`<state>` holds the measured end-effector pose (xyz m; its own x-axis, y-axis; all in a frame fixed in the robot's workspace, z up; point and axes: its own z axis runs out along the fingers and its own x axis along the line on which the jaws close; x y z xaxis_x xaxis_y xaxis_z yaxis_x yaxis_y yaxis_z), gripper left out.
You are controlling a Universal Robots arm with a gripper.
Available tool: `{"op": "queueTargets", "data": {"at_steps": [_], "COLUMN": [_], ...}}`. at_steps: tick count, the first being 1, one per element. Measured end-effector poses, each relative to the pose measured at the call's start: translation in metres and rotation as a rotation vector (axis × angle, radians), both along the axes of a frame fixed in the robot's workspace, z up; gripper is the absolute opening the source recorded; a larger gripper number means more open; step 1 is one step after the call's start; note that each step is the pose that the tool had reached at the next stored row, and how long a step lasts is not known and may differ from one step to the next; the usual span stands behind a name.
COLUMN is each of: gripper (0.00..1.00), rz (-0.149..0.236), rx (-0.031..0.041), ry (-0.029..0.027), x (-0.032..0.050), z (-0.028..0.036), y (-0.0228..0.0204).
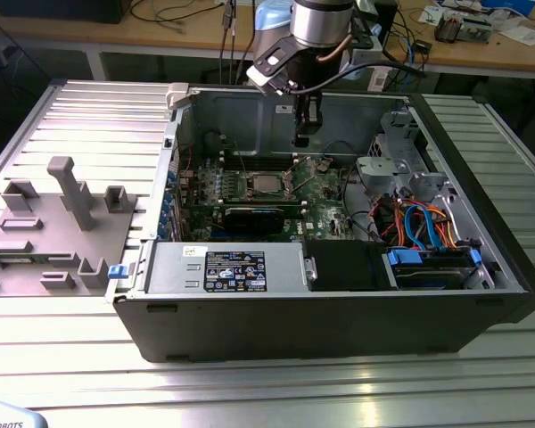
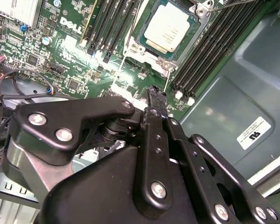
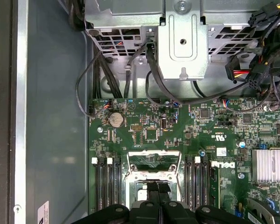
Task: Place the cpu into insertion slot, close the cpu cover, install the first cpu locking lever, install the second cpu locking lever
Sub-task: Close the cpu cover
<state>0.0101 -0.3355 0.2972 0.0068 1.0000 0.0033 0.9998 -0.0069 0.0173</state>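
Green circuit board [image 1: 250, 192] lies flat on the floor of an open dark computer case [image 1: 321, 312]. Dull silver on top, the cpu [image 2: 167, 29] sits flat in the insertion slot [image 2: 139, 39] near the board's middle, with the dark socket rim all around it. The cpu cover [image 3: 140, 154] stands raised from one edge of the slot. It is a thin metal frame, and the green of the board shows through its square window in the first wrist view. Long black memory slots [image 2: 109, 23] run along the board on two sides of the insertion slot.

The gripper [image 1: 303, 138] hangs above the board near the slot, clear of the chip. Its two black fingers [image 3: 152, 191] are pressed together with only a seam between them, and they pinch nothing. In the first wrist view their tips lie in front of the slot and hide part of it.

Off the board toward the exterior view's right, a grey metal drive cage [image 1: 388, 165] and a bundle of blue and orange cables [image 1: 419, 223] sit at that end of the case. A grey power supply box [image 1: 223, 267] lies along the board's near edge. Outside the case, well apart from the board on the exterior view's left, a grey plastic fixture [image 1: 53, 223] rests on the ribbed metal table [image 1: 267, 392].
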Motion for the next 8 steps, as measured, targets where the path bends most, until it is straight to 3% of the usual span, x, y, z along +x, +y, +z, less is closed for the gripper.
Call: {"op": "queueTargets", "data": {"at_steps": [8], "gripper": [0.11], "rz": [0.0], "rx": [0.0], "ry": [0.0], "x": [0.0012], "z": [-0.0006], "y": [0.0]}}
